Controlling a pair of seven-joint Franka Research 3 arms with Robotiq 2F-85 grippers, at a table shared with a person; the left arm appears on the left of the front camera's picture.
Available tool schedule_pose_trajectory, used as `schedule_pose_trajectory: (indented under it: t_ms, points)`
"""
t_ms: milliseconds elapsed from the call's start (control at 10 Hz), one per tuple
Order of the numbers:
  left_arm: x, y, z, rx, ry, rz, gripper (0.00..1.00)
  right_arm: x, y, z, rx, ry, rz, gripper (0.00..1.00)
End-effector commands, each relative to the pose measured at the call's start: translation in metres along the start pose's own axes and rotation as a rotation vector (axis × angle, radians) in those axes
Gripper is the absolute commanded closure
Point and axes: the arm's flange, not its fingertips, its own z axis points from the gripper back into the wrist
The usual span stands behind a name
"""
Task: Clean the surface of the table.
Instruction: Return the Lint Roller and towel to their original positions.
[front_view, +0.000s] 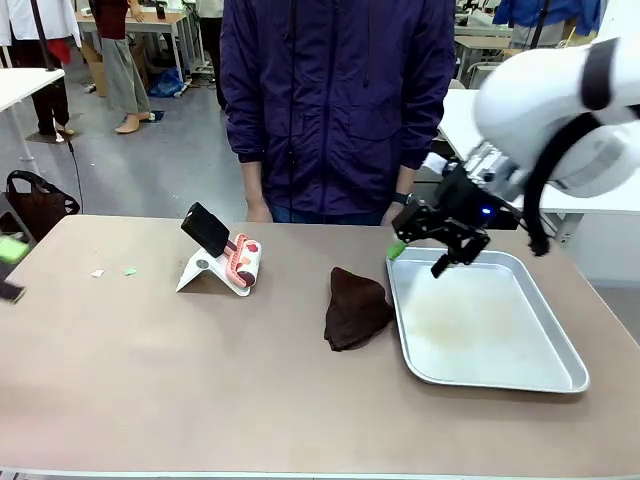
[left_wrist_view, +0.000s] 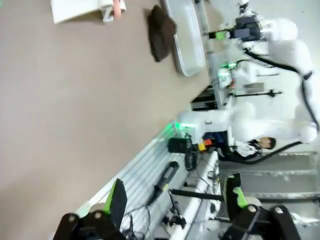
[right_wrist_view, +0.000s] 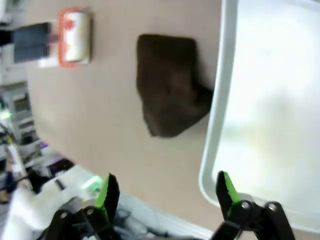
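The brownish-tan table (front_view: 200, 380) spans the front view. On it lies a crumpled dark brown cloth (front_view: 355, 310), just left of a metal tray (front_view: 560, 375). My right gripper (front_view: 420, 258) hovers open over the tray's far left corner, holding nothing. In its wrist view the right gripper (right_wrist_view: 167, 192) is spread wide, with the cloth (right_wrist_view: 170, 85) and the tray's rim (right_wrist_view: 212, 145) below it. My left gripper (front_view: 10, 270) shows at the table's left edge. The left gripper (left_wrist_view: 176, 197) is open and empty beyond the table (left_wrist_view: 75, 110).
A lint roller (front_view: 243, 262) rests on a white stand (front_view: 200, 272) with a black handle, left of centre. Two small scraps (front_view: 130, 270) lie near the far left. A person in a purple jacket (front_view: 335, 100) stands at the far edge.
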Motion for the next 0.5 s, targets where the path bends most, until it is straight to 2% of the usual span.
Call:
schedule_pose_trajectory:
  t_ms: [0, 100, 200, 300, 400]
  points:
    - [-0.007, 0.030, 0.009, -0.067, -0.069, 0.044, 0.00, -0.043, -0.039, 0.014, 0.206, -0.016, 0.031, 0.00]
    - [-0.004, 0.036, 0.008, -0.097, -0.079, 0.048, 0.00, -0.056, -0.056, 0.021, 0.351, -0.026, 0.067, 0.00]
    - [0.004, 0.041, 0.007, -0.121, -0.073, 0.042, 0.00, -0.061, -0.076, 0.024, 0.596, -0.072, 0.095, 0.00]
    - [0.018, 0.045, 0.001, -0.133, -0.079, 0.060, 0.00, -0.055, -0.087, 0.018, 0.709, -0.141, 0.053, 0.00]
    - [-0.013, 0.040, 0.011, -0.088, -0.073, 0.068, 0.00, -0.039, -0.088, 0.005, 0.716, -0.193, -0.001, 0.00]
